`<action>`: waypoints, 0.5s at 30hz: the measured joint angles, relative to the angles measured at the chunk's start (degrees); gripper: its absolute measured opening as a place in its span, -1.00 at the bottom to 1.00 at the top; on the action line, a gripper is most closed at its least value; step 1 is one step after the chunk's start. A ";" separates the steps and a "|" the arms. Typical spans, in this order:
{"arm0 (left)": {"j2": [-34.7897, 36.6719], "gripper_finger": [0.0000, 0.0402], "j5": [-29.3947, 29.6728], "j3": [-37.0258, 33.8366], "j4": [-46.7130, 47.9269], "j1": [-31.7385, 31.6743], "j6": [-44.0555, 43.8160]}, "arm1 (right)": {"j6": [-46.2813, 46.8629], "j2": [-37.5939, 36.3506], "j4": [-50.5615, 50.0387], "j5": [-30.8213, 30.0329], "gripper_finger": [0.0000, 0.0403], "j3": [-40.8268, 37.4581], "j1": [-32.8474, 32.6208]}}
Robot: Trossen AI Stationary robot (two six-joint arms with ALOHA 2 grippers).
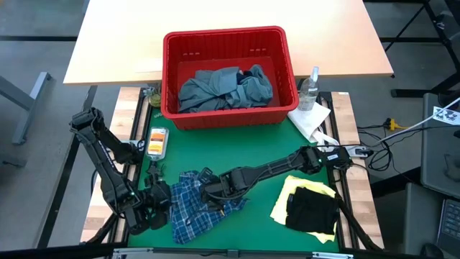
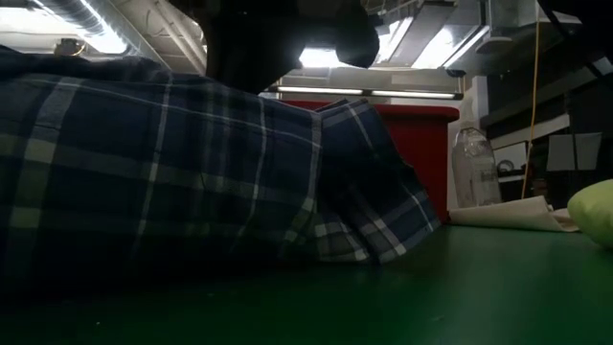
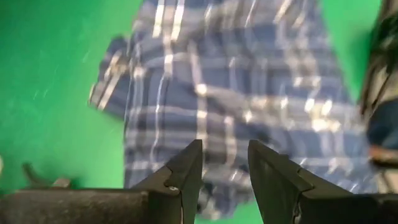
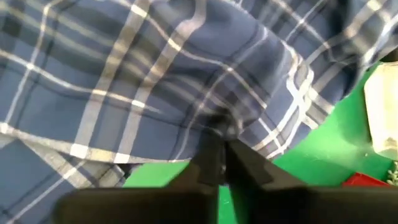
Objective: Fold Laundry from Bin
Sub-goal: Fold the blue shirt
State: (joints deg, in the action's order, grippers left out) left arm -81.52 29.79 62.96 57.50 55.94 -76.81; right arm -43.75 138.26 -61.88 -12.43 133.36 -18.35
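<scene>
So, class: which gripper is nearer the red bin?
Right. The right gripper pinches the plaid shirt in front of the red bin; the left gripper sits farther off, at the shirt's left edge.

A lab or workshop: the robot's green mat [image 1: 259, 219] lies on a metal-framed rig beside a plain wooden table [image 1: 215, 29], loose cables [image 1: 388, 133] trail over the grey floor, and bare ceiling light strips [image 2: 402, 43] show beyond.

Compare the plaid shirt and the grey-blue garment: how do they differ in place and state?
The plaid shirt lies crumpled on the green mat; the grey-blue garment sits bunched inside the bin. The right gripper pinches the shirt's fabric; nothing touches the grey-blue garment. The shirt is checked, the other plain. Neither is folded.
</scene>
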 joint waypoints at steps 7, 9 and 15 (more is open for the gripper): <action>0.00 -0.38 -1.52 0.00 5.18 0.00 0.49 | -0.04 0.01 -1.03 -1.55 -0.88 0.00 -0.02; 0.00 -0.38 -1.57 0.00 6.13 0.04 0.99 | -0.04 0.02 -2.05 -1.55 -0.92 0.00 -0.02; 0.00 -0.38 -1.57 0.00 8.55 1.31 4.59 | 0.03 0.00 -4.41 -1.55 -0.95 0.00 -0.02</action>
State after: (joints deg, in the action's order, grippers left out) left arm -81.52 28.22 62.96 66.05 57.25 -72.22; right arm -43.71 138.26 -66.29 -13.98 133.36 -18.37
